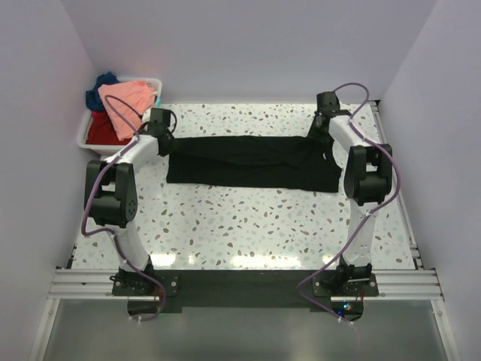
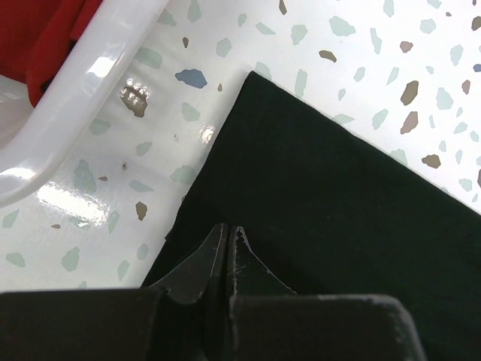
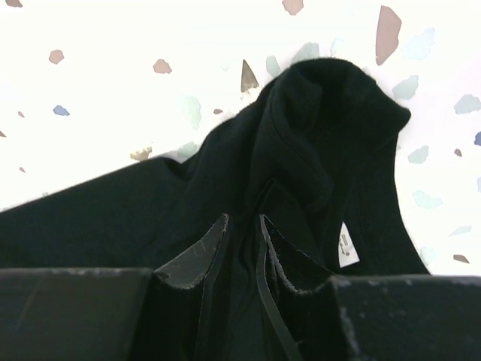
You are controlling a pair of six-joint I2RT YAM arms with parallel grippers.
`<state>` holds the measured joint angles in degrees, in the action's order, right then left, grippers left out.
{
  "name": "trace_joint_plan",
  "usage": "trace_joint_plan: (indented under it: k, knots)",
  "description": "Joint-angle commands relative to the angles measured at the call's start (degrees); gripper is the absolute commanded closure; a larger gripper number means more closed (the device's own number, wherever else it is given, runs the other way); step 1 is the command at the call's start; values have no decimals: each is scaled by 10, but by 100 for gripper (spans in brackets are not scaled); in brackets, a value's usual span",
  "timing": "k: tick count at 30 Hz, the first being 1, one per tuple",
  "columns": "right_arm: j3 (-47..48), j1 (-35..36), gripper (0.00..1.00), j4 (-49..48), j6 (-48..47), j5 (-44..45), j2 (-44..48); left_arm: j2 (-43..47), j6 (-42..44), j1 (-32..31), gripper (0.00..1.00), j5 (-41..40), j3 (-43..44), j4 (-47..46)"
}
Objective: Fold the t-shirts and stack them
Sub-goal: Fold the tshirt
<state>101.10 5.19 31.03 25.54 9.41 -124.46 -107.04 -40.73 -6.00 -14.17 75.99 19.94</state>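
Both arms rise from their bases at the bottom of the frame and bend forward at the elbow. The left arm [image 1: 113, 192] reaches toward the upper left, the right arm [image 1: 366, 174] toward the upper right. The left claw [image 2: 229, 235] points down, fingers pressed together. The right claw [image 3: 244, 226] has its fingers narrowly apart, closing on a fold of the black t-shirt [image 3: 316, 128].

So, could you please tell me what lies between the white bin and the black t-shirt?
Only bare speckled tabletop: the left wrist view shows nothing on it between the rim of the white bin and the corner of the black t-shirt.
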Motion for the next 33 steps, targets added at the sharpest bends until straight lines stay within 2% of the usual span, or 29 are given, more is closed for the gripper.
trace_joint_plan:
  k: [1, 16, 19, 21, 23, 28, 33]
  knots:
    - [38, 1, 78, 2, -12, 5, -17, 32, 16, 6, 100, -16, -5, -5]
    - [-3, 1, 83, 10, -6, 18, -7, 30, 16, 6, 100, -16, -6, -6]
    - [-12, 1, 89, 10, -3, 19, -3, 27, 16, 6, 100, -15, -5, -6]
    - [-13, 1, 99, 17, -1, 24, -2, 27, 15, 6, 100, -15, -5, -7]
    - [-17, 1, 100, 18, 2, 28, 8, 30, 15, 6, 100, -16, -5, -5]
    - [-52, 1, 100, 16, 5, 39, 51, 42, 14, 6, 100, -18, -9, 4]
    - [-118, 2, 100, 17, 10, 42, 139, 74, 18, 5, 100, -14, -45, 11]
